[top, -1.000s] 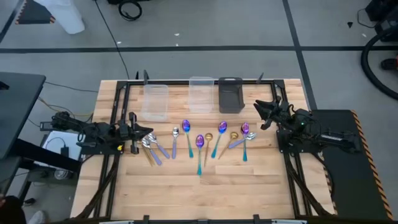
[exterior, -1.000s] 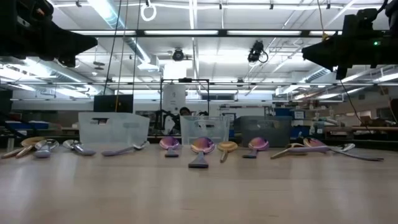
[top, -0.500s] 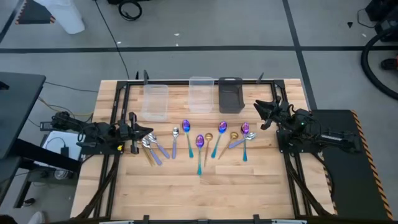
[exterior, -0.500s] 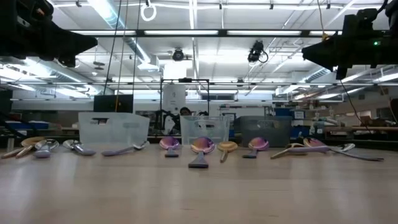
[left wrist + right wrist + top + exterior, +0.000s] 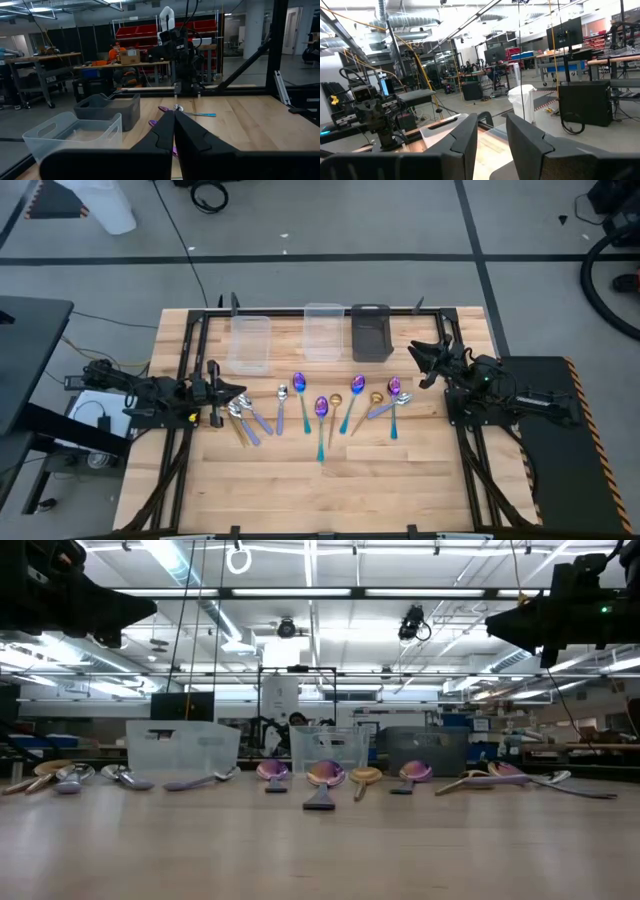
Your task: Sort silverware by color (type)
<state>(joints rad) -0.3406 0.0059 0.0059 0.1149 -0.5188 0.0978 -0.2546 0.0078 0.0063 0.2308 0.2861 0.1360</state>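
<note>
**Spoons lying in a row between two raised arms**

The table [image 5: 300, 490] is carrying three bins along its far edge: two clear bins [image 5: 249, 343] and a dark bin [image 5: 370, 332]. In front of them the silverware [image 5: 320, 408] is lying untouched in a loose row across the middle, most handles pointing roughly toward the near edge, some slanting.

The left gripper [image 5: 238, 392] is hanging at the row's left end, fingers pressed together and holding nothing, just beside the silver spoons [image 5: 240, 417] there. The right gripper [image 5: 416, 368] is hanging near the row's right end with its fingers standing a little apart, also empty; the nearest purple-blue spoon [image 5: 394, 392] is lying just toward the table's middle and nearer edge from it.

Judging by this, each arm is nearest its own end of the row, and either would be reaching down and inward, closing across a handle's narrow width.
</note>
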